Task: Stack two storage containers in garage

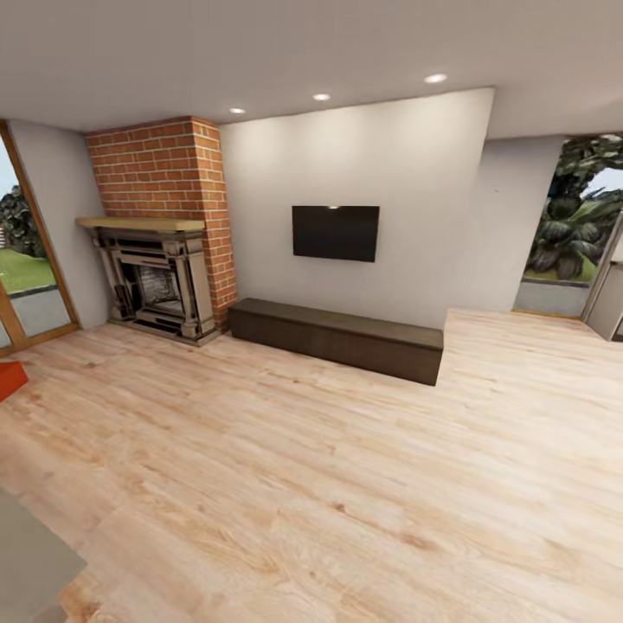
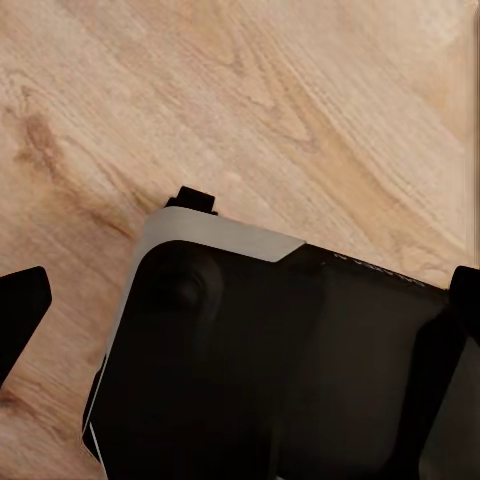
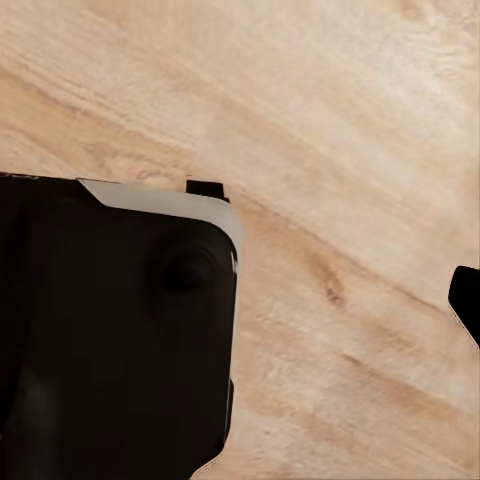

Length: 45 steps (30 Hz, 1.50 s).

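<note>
A red-orange corner of one storage container (image 1: 9, 379) pokes in at the left edge of the head view, resting on the light wood plank floor (image 1: 329, 484) of the living room. The second container is out of view. In the left wrist view my left gripper (image 2: 240, 310) is open, its dark fingertips (image 2: 22, 310) spread wide over the robot's black base (image 2: 260, 360) and the planks, with nothing between them. In the right wrist view my right gripper (image 3: 240, 300) also looks open and empty. One of its fingertips (image 3: 466, 300) shows at the frame's edge, and the other is lost against the black base.
Ahead stand a brick fireplace (image 1: 160, 260), a wall-mounted TV (image 1: 335, 232) and a long dark low bench (image 1: 337, 337). Wood-framed glass doors (image 1: 26, 260) are at the left, and an opening to greenery (image 1: 571, 234) at the right. A grey surface (image 1: 26, 562) sits near left.
</note>
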Available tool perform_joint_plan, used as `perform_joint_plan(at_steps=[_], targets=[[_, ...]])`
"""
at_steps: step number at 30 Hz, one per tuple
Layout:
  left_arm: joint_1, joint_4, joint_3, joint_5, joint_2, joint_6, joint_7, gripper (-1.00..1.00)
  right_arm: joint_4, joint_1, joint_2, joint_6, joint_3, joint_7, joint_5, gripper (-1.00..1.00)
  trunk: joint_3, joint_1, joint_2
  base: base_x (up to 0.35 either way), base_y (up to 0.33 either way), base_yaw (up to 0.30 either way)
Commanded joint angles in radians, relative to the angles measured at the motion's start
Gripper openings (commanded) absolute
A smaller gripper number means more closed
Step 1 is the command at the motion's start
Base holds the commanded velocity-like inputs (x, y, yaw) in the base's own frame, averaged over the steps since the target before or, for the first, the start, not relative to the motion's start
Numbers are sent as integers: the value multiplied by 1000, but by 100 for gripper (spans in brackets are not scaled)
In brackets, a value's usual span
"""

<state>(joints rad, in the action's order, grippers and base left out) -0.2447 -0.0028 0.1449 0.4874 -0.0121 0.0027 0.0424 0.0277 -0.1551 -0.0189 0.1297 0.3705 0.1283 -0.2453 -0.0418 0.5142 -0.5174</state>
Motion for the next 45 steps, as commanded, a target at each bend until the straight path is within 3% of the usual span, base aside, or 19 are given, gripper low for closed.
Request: perform_joint_plan(at_steps=[1, 22, 45], targets=[[-1, 0, 8, 8, 0, 0, 4, 100, 3, -1, -1, 6, 8, 2, -9, 100, -2, 1, -2, 322, 0, 0], [-1, 0, 8, 8, 0, 0, 4, 100, 3, -1, 3, 5, 8, 0, -9, 100, -2, 1, -2, 322, 0, 5], [-1, 0, 8, 8, 0, 0, 4, 100, 3, -1, 7, 8, 8, -1, -9, 100, -2, 1, -2, 322, 0, 279]])
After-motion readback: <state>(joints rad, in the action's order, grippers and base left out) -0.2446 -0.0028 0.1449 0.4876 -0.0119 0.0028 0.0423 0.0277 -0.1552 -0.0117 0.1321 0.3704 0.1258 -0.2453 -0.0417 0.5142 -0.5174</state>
